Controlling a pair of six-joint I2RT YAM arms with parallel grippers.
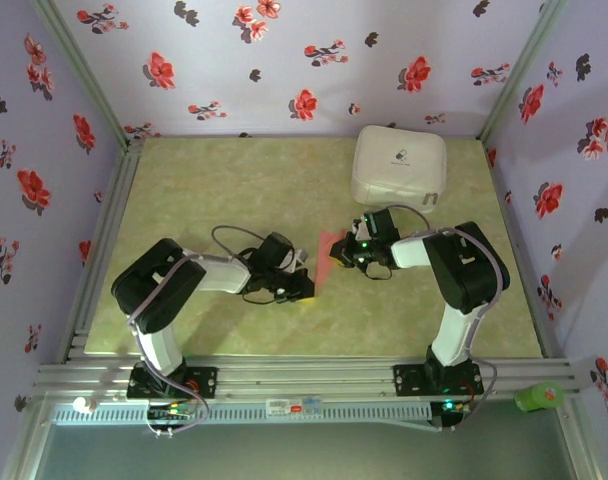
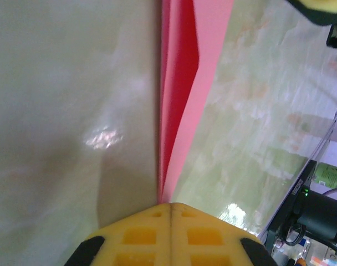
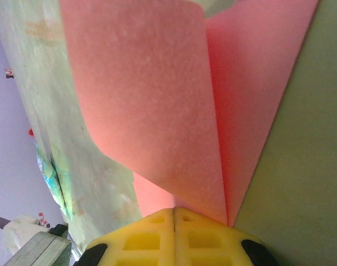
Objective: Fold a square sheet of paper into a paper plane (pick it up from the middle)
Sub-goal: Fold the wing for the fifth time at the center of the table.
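near the white case, your left jaws and right jaws seem clamped on the folded sheet of paper: thin, floppy, easily torn; hold it by the crease.

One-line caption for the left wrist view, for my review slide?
Left hand pinches the edge of the folded salmon-red paper, seen close against the green marbled table.
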